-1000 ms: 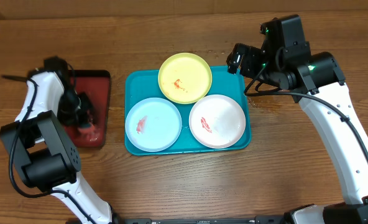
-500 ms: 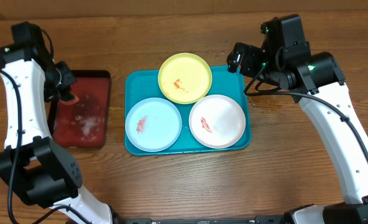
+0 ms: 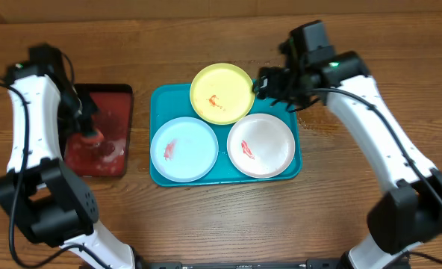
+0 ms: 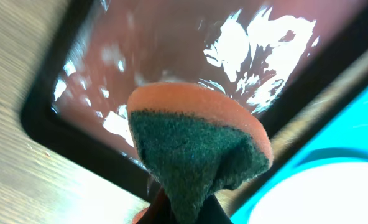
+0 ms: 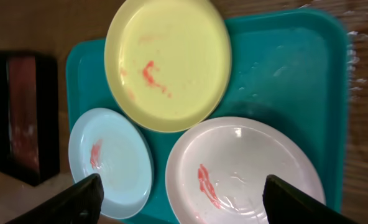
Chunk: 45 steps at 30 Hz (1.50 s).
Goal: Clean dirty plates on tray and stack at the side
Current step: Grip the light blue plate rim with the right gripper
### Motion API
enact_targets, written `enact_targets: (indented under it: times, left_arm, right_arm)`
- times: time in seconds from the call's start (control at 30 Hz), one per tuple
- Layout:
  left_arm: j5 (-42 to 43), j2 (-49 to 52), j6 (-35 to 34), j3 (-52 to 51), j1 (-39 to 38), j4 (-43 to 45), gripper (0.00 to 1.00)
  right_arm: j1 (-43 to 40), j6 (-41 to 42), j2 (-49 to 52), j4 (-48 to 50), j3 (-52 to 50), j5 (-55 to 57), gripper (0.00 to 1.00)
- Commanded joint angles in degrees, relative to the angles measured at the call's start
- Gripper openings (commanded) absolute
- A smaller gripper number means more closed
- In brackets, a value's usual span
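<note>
The turquoise tray (image 3: pixel 286 96) holds three plates, each with red smears: light yellow (image 3: pixel 222 93) at the back, pale blue (image 3: pixel 184 149) front left, white (image 3: pixel 260 145) front right. My left gripper (image 3: pixel 87 128) is shut on an orange sponge with a green scouring face (image 4: pixel 196 146) and holds it over the dark red tray (image 3: pixel 101 153). My right gripper (image 3: pixel 270 82) is open and empty, above the turquoise tray's far right part. In the right wrist view the yellow (image 5: pixel 168 62), blue (image 5: pixel 109 162) and white (image 5: pixel 246 171) plates lie below its fingers (image 5: pixel 72 202).
The dark red tray with a black rim (image 4: pixel 171 50) is wet with white foam; it lies left of the turquoise tray (image 4: pixel 358 124). Bare wooden table lies all round, with a wet patch right of the turquoise tray (image 3: pixel 318 123).
My right arm has swung left, from beside the turquoise tray to above its far right corner. My left arm rose from the red tray, then came back down over it with the sponge.
</note>
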Motion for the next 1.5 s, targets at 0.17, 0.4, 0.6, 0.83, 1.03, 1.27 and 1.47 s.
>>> enact_targets:
  times: [0.17,0.4,0.6,0.83,1.03,1.27,1.47]
  left_arm:
    - [5.09,-6.73,0.0,4.42,-4.2,-2.19,0.04]
    - [5.51,-5.79,-0.02,-3.15,-10.67,-1.07,0.04]
    - [5.49,-5.79,-0.02,-12.55,-15.15,4.96,0.04]
    - [5.51,-5.79,0.09,-16.87,-15.76,8.04,0.04]
    - [5.53,-5.79,0.26,-16.87,-15.8,8.28,0.04]
    - [6.56,-5.79,0.26,-16.9,-16.92,9.38,0.04]
    - [10.1,-5.77,0.04,-17.92,-18.82,11.47,0.04]
  right_arm:
    - [10.27,-2.45,6.32,5.81,0.22,-0.98,0.74]
    - [17.07,-0.31,13.4,7.13,0.24,9.57,0.72]
    - [19.23,-0.28,17.73,9.07,0.24,9.57,0.72]
    - [19.32,-0.24,20.02,9.9,0.22,9.31,0.61]
    - [19.43,0.02,21.51,10.51,0.22,9.09,0.52]
    - [19.47,0.46,23.23,11.15,0.22,9.11,0.37]
    - [19.47,1.31,23.93,11.37,0.24,9.14,0.28]
